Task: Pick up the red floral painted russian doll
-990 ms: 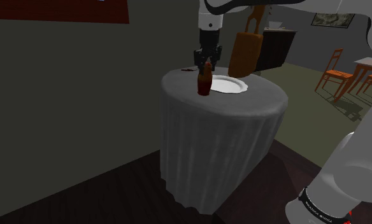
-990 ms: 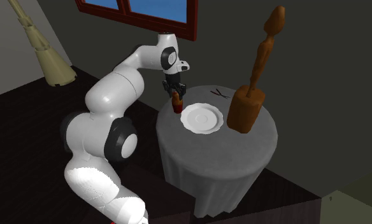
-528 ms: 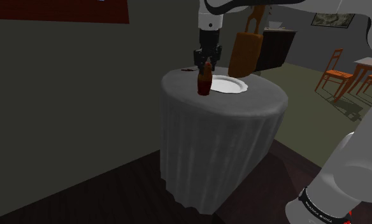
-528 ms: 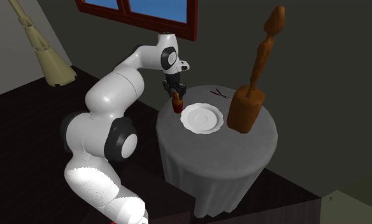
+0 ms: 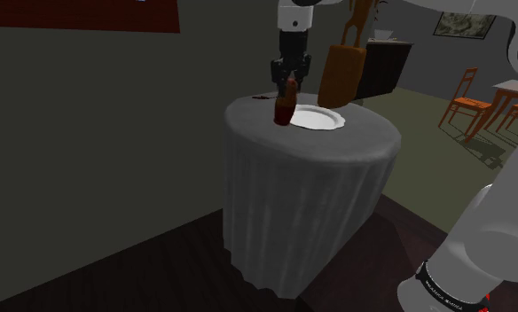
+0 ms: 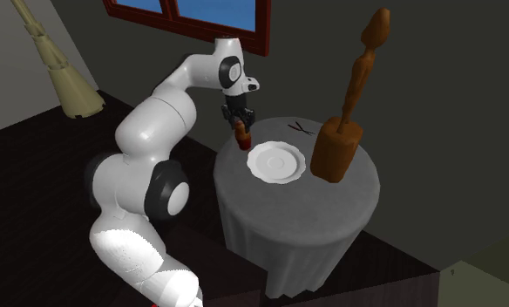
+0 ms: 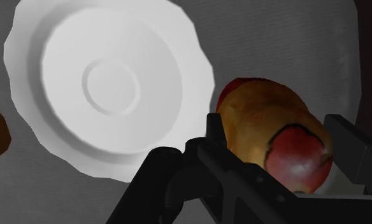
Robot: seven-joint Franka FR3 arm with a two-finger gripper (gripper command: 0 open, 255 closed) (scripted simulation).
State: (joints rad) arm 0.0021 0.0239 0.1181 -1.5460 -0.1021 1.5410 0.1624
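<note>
Doll (image 7: pixel 267 127): red and golden-orange, rounded, smooth painted look. It sits upper middle of the shoulder view, at the near-left part of the table top. In the second exterior view it is left of centre, at the table's left edge. Both black fingers (image 7: pixel 353 149) are closed on its upper body, one each side, touching it. The gripper (image 5: pixel 288 78) comes straight down onto it from above. Can't tell if the base is off the cloth.

Handling guess: light, rigid, probably hollow. The glossy curved sides could slip or twist between the pads, so a hold across the widest part beats one on the narrow head.

White plate (image 5: pixel 319 118) is just beside it, not touching. A tall brown carved figure (image 5: pixel 339 75) stands beyond the plate. All on a round table (image 5: pixel 310 186) under grey cloth.
</note>
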